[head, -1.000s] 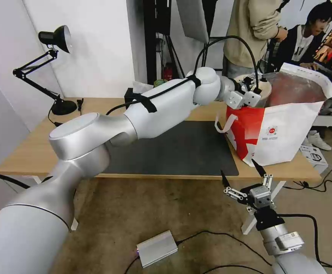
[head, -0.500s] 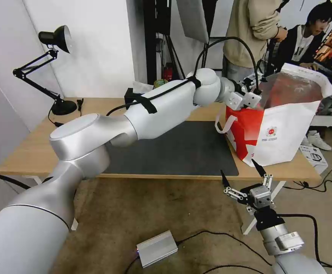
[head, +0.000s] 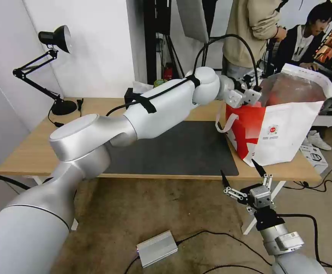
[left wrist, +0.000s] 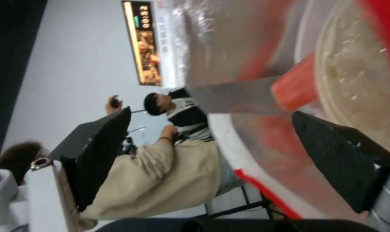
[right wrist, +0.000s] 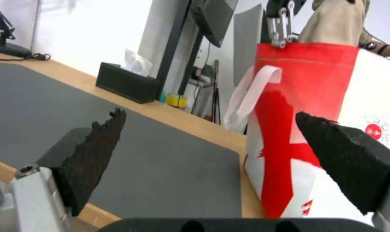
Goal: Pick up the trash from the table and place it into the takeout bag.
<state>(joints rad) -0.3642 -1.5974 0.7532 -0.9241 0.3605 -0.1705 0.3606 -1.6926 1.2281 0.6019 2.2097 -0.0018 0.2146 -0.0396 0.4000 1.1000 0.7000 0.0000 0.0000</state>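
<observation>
The takeout bag [head: 288, 129] stands open on the right end of the table [head: 29, 150], beside the dark grey mat [head: 181, 148]. My left arm reaches across to it, and the left gripper [head: 254, 82] hovers open over the bag's near rim with nothing between its fingers. In the left wrist view the left gripper [left wrist: 210, 112] looks into the foil-lined bag, where the round beige lidded bowl [left wrist: 358, 74] lies next to the red drink cup [left wrist: 295, 86]. My right gripper [head: 244, 177] hangs open above table height at the table's front edge, facing the takeout bag [right wrist: 306, 96].
A black desk lamp [head: 55, 68] stands at the table's back left and a black tissue box [head: 134, 96] at the back middle. Two people are behind the bag. A silver box [head: 156, 249] and cables lie on the floor.
One second ago the left gripper was open beside the beige bowl over the bag. The bowl has dropped inside, and the gripper is open and slightly higher. The right arm has not moved.
</observation>
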